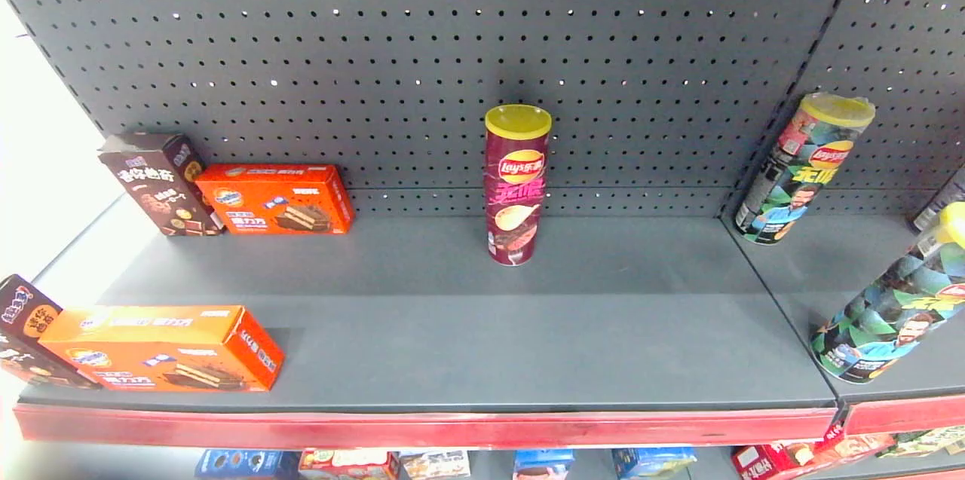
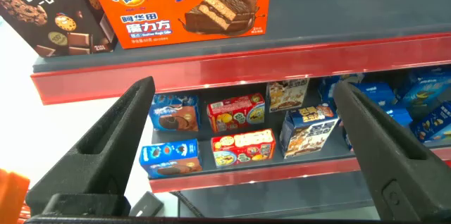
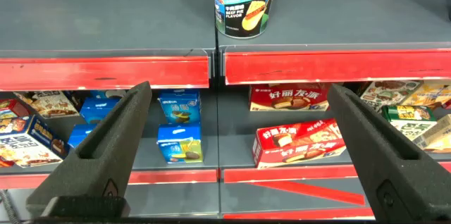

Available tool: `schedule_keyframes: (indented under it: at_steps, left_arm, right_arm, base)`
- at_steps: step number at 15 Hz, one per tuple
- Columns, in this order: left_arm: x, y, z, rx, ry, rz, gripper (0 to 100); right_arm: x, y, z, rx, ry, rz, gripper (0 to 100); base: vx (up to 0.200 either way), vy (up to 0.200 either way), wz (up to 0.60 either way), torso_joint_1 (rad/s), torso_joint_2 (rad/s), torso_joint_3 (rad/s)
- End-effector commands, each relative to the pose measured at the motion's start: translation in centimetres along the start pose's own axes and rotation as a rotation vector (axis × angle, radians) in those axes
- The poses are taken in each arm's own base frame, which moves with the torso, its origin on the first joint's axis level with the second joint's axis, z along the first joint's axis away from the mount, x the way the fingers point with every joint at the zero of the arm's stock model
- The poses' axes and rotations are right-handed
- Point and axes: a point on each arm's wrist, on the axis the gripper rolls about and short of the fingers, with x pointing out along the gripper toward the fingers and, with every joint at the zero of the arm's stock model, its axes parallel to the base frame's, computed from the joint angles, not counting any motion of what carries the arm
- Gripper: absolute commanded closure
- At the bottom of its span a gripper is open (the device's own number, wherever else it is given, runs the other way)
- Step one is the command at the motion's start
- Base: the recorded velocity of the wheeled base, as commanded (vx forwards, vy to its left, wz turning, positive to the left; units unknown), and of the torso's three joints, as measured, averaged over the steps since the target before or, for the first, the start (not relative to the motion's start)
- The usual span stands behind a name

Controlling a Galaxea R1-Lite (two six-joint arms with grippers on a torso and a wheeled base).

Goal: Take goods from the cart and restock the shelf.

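A grey shelf (image 1: 482,329) with a red front strip carries a maroon chip can (image 1: 516,186) standing upright at its middle back. Two orange wafer boxes (image 1: 162,348) (image 1: 275,199) and two brown cookie boxes (image 1: 160,184) (image 1: 22,329) lie at its left. My left gripper (image 2: 243,90) is open and holds nothing; it faces the shelf's red strip (image 2: 282,58) below the front orange wafer box (image 2: 180,2). My right gripper (image 3: 239,91) is open too, with nothing in it, in front of the neighbouring bay under a green chip can (image 3: 244,2).
Two green chip cans (image 1: 803,167) (image 1: 889,314) stand in the right bay. The lower shelf holds several small blue boxes (image 2: 169,157) (image 3: 180,143) and red boxes (image 3: 299,143). A perforated back panel (image 1: 452,50) closes the shelf. Bare board stretches between the orange boxes and the maroon can.
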Motion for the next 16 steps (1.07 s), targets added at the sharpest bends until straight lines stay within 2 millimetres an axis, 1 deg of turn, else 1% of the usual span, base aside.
schedule_keyframes:
  at_steps: [1, 7, 16]
  left_arm:
    - [0.00, 0.00, 0.00, 0.000, 0.000, 0.000, 0]
    - [0.01, 0.00, 0.00, -0.002, 0.001, 0.000, 0]
    - [0.01, 0.00, 0.00, -0.002, 0.001, 0.000, 0]
  right_arm:
    - [0.00, 0.00, 0.00, 0.000, 0.000, 0.001, 0]
    - [0.00, 0.00, 0.00, 0.001, 0.000, -0.001, 0]
    - [0.00, 0.00, 0.00, 0.001, 0.000, -0.002, 0]
  base:
    - [0.000, 0.000, 0.00, 0.000, 0.00, 0.000]
    - [0.000, 0.000, 0.00, 0.000, 0.00, 0.000]
    - [0.000, 0.000, 0.60, 0.005, 0.00, 0.000]
